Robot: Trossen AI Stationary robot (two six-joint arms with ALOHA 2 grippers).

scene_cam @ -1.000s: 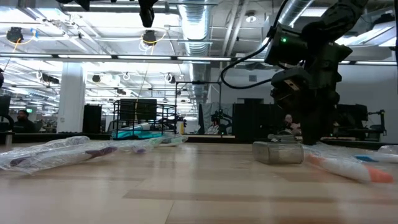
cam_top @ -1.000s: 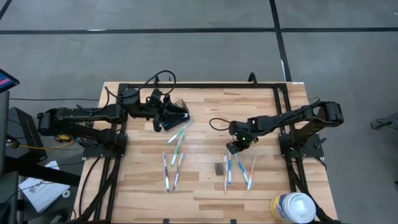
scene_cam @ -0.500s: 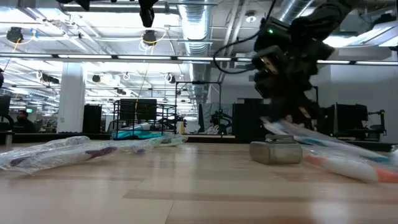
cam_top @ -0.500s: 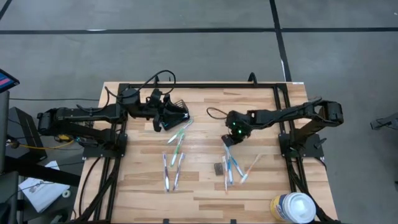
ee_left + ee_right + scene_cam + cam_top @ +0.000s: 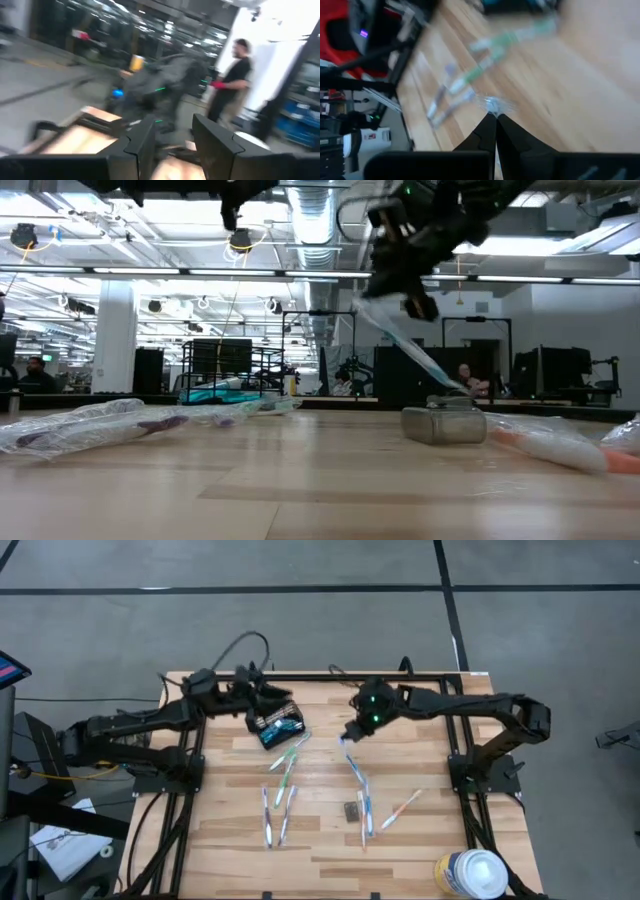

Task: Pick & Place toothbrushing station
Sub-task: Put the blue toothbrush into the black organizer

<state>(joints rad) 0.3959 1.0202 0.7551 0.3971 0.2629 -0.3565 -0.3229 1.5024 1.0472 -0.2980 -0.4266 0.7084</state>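
Note:
The black wire-mesh caddy (image 5: 278, 727) lies on the table at the far left, with blue-and-white items showing in it. My left gripper (image 5: 262, 700) hovers just on its far side. It is open and empty in the left wrist view (image 5: 172, 145), facing across the table. My right gripper (image 5: 352, 730) is raised at the far middle and shut on a clear-wrapped toothbrush (image 5: 357, 768). More wrapped toothbrushes lie flat near the caddy (image 5: 286, 755), at the near left (image 5: 275, 815) and at the near right (image 5: 366, 818), (image 5: 400, 808). My right gripper pinches the crinkled end of the toothbrush's clear wrapper (image 5: 492, 106) between its two fingertips, coming from above. The toothbrush (image 5: 415, 350) hangs slanting below the fingers. Its lower end (image 5: 455, 387) reaches down behind the grey block; whether it rests on the table I cannot tell.
A small dark grey block (image 5: 351, 811) sits beside the near-right toothbrushes. A large white canister (image 5: 470, 873) stands at the near right corner. A black frame (image 5: 320, 678) runs along the table's far edge and sides. A person (image 5: 235, 80) stands in the room beyond.
My right gripper has gone up and toward the far edge, carrying the wrapped toothbrush up off the pile by one end. One loose toothbrush at the near right has turned aside. My left gripper has drawn up and toward the far edge, off the caddy.

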